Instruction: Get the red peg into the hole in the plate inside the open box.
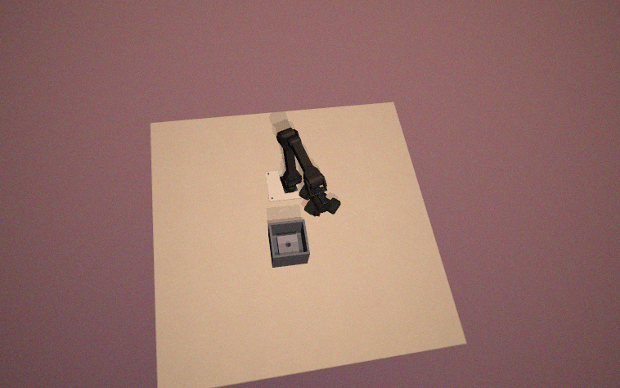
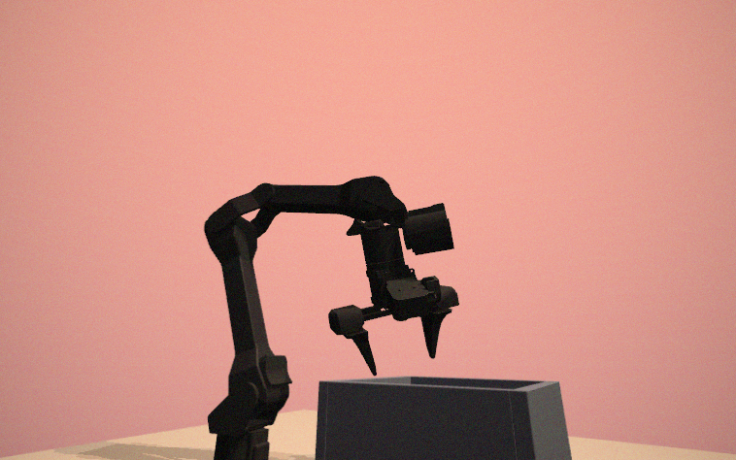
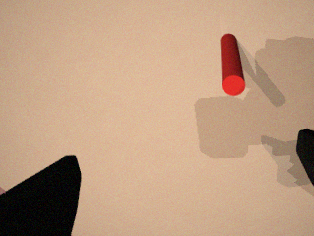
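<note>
The red peg (image 3: 232,60) stands upright on the table in the wrist view, right of centre and above the line between the fingertips. Its bright round top faces the camera. In the top view the peg is hidden under the gripper; in the exterior view it is not visible. My gripper (image 1: 324,210) (image 2: 403,365) (image 3: 193,155) is open and empty, pointing down, with its fingers above the table. The open grey box (image 1: 289,261) (image 2: 423,422) is apart from the peg. Its bottom plate (image 1: 281,249) has an empty-looking dark hole (image 1: 288,244).
The arm (image 1: 311,169) (image 2: 244,304) reaches from its base beside a white mounting plate (image 1: 274,188) behind the box. The box has raised walls on all sides. The tan table (image 1: 366,292) ends at straight edges. Shadows of the arm lie around the peg in the wrist view.
</note>
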Motion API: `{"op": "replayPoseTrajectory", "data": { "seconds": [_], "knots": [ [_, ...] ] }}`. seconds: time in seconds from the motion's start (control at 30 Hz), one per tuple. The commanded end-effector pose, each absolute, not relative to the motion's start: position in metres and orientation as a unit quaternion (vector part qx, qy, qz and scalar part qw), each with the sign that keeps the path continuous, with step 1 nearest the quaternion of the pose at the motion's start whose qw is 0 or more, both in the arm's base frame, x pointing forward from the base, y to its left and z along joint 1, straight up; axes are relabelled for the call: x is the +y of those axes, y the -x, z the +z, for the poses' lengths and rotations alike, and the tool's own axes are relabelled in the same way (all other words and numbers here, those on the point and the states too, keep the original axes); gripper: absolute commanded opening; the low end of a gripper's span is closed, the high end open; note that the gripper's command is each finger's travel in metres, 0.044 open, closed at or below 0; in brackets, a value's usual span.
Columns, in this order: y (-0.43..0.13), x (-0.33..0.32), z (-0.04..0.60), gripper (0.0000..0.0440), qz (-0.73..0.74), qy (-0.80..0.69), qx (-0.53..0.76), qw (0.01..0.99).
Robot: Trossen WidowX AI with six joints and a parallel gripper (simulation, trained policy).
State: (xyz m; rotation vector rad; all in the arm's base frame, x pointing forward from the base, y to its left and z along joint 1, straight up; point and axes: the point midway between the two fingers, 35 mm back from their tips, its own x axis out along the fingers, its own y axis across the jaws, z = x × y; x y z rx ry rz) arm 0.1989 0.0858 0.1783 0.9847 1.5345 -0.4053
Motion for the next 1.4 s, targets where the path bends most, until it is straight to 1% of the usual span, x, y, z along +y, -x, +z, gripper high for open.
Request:
{"op": "replayPoseTrajectory", "data": {
  "seconds": [0.0, 0.43, 1.03, 1.13, 1.37],
  "knots": [
    [-0.194, 0.087, 0.171, 0.044, -0.208, -0.424, 0.667, 0.577],
    [-0.181, 0.091, 0.136, 0.044, -0.308, -0.428, 0.664, 0.53],
    [-0.174, 0.09, 0.084, 0.0436, -0.381, -0.44, 0.644, 0.496],
    [-0.175, 0.09, 0.077, 0.0404, -0.386, -0.44, 0.64, 0.497],
    [-0.179, 0.089, 0.068, 0.0243, -0.395, -0.436, 0.636, 0.499]
  ]
}}
